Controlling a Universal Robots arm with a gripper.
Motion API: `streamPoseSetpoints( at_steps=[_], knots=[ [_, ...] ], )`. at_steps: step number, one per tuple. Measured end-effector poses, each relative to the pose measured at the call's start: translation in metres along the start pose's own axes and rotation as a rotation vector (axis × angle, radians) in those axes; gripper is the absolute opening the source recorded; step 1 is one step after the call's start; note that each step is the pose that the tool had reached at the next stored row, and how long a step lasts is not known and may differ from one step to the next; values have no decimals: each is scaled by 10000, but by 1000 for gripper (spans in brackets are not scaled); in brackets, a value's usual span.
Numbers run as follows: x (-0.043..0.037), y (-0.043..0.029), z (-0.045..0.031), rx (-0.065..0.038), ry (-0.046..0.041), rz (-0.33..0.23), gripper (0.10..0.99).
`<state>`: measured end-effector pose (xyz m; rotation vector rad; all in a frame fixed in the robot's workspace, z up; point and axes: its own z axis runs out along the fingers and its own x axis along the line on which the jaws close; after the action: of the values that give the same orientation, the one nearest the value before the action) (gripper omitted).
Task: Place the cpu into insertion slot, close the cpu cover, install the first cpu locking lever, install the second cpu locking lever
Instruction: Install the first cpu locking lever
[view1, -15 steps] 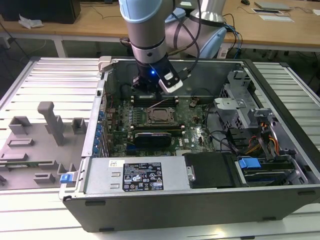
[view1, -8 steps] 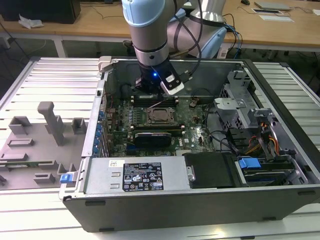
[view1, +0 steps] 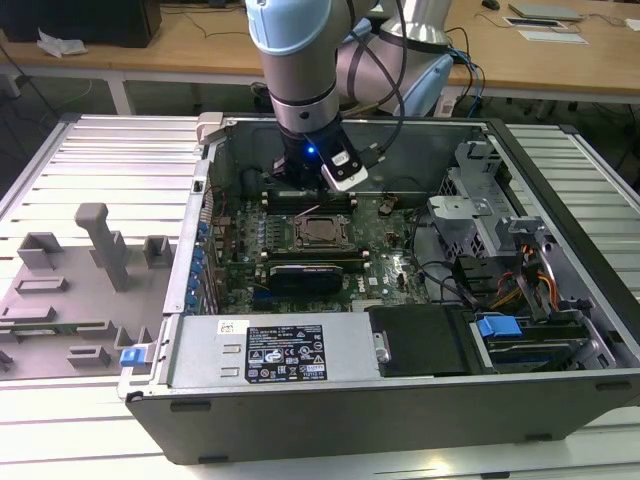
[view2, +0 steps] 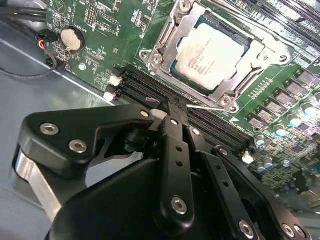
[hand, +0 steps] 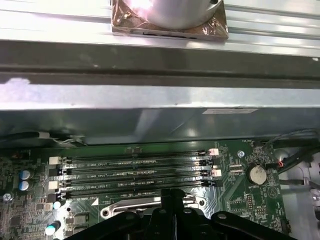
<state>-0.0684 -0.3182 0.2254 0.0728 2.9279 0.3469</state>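
Open PC case on slatted bench. Gripper fingers pinched together, nothing clearly held, tips just over memory slots. Cpu sits framed by lowered cpu cover, approx 6 o'clock from gripper in exterior view.

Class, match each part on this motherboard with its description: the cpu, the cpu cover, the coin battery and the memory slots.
1 cpu
2 cpu cover
3 coin battery
4 memory slots

A long, black, parallel
B round, silvery
C grey metal frame with an open centre
D square, pale metal top

Pairs: 1-D, 2-C, 3-B, 4-A
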Motion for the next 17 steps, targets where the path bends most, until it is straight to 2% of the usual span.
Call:
streamPoseSetpoints(
  at_steps=[3, 12, 14, 15, 17],
  knots=[
    [4, 59, 33, 78, -40, 147, 106],
    [2, 71, 50, 106, -72, 225, 106],
    [6, 70, 57, 114, -213, 203, 106],
    [8, 69, 61, 130, -314, 195, 106],
    [10, 66, 67, 144, -429, 200, 106]
  ],
)
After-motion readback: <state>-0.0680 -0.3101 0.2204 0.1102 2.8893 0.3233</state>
